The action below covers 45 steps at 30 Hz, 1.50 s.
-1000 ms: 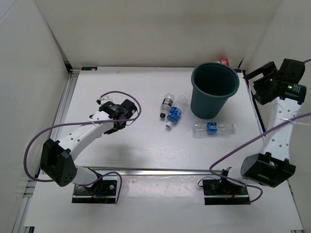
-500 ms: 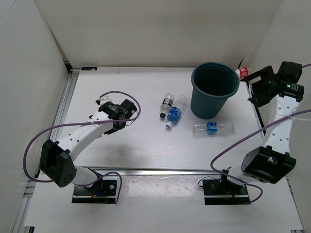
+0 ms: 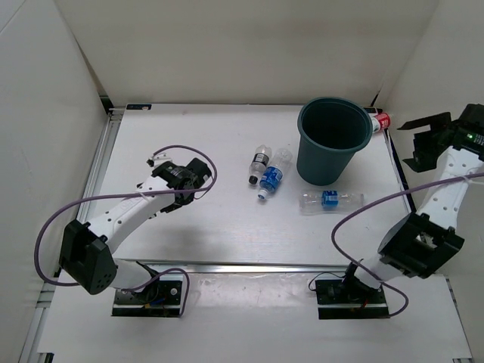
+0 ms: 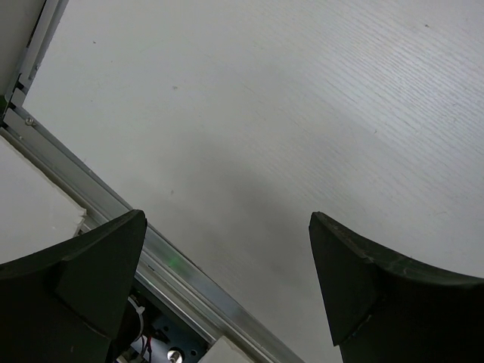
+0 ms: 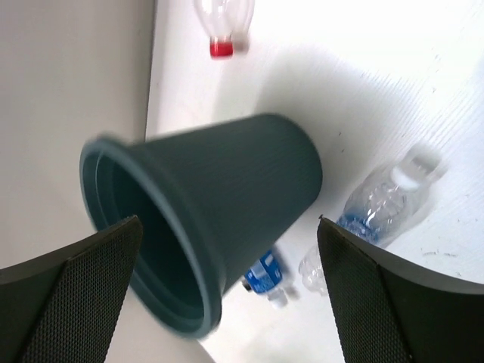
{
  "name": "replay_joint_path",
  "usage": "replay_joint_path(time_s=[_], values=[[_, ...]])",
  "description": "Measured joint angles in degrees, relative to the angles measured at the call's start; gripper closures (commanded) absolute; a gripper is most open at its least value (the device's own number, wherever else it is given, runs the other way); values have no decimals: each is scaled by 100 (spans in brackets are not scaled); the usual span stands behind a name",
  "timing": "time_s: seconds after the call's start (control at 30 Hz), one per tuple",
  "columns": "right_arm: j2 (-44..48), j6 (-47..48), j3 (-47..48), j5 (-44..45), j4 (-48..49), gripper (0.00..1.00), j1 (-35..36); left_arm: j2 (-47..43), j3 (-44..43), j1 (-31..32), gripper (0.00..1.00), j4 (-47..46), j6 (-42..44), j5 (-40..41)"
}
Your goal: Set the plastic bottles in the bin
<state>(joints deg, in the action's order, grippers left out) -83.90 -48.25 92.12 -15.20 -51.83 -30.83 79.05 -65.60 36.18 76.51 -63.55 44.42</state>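
Note:
The dark teal bin [image 3: 333, 140] stands upright at the back right; it fills the middle of the right wrist view [image 5: 227, 204]. A red-banded bottle [image 3: 377, 119] lies just outside its rim on the right, also seen blurred in the right wrist view [image 5: 223, 23]. Two bottles, one dark-banded [image 3: 259, 161] and one blue-banded [image 3: 272, 178], lie left of the bin. Another blue-banded bottle [image 3: 330, 200] lies in front of it. My right gripper [image 3: 420, 141] is open and empty, right of the bin. My left gripper [image 3: 181, 189] is open and empty over bare table at the left.
The left wrist view shows only white tabletop [image 4: 302, 113] and the aluminium rail [image 4: 174, 265] at the near edge. White walls enclose the table at the back and both sides. The right wall is close behind my right arm.
My right gripper was open near the red-banded bottle by the bin's rim, then swung away to the right. The bottle now lies outside the bin. The left arm barely moved.

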Motion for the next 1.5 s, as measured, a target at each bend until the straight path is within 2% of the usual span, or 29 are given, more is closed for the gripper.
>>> replay_joint_path(time_s=[0.2, 0.47, 0.67, 0.93, 1.2, 1.5], values=[[-1062, -267, 251, -256, 306, 0, -293, -39, 63, 0, 0, -11, -83, -59], [-2894, -409, 1939, -907, 614, 0, -282, -4, 63, 0, 0, -48, -109, -98], [-3980, -358, 2922, -1248, 916, 0, -164, 535, -33, 0, 0, -28, -144, -107], [-4977, -214, 3486, -1532, 1488, 0, 332, 1572, -719, 0, 0, 13, -286, -96], [-5685, -240, 3545, -1475, 1635, 0, 726, 1727, -992, -2, 0, 63, -352, -92], [-6186, -330, 3915, -1335, 1777, 0, 761, 2127, -1143, -129, 0, 90, -352, -96]])
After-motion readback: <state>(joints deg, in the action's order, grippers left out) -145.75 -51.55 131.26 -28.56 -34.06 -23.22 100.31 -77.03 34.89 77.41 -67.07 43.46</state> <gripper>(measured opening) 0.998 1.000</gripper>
